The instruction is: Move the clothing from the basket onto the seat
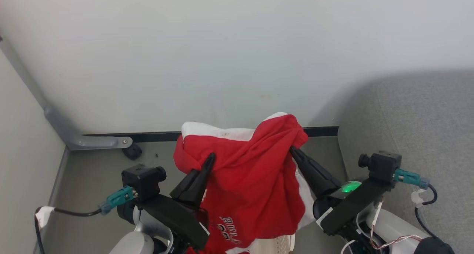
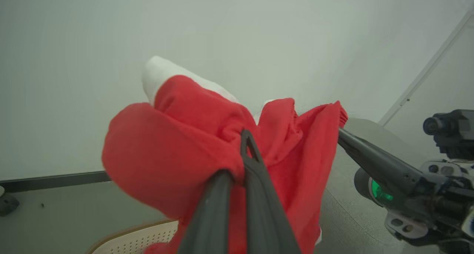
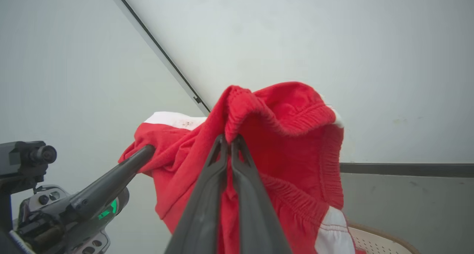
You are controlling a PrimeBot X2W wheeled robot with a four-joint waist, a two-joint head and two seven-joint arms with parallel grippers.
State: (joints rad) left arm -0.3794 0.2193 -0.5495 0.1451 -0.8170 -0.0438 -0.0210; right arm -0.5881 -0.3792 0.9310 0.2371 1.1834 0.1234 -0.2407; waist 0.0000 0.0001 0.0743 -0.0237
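Soft, even light; wrist views hazy, with the nearest clothing blurred.

I was in a bare room corner, vaguely home-like: blank wall at 12, sofa seat at 3.

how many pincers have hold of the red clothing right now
2. The left pincer pinches the clothing at its bunched left edge; the right pincer pinches its elastic waistband on the right. Both hold it up above the basket.
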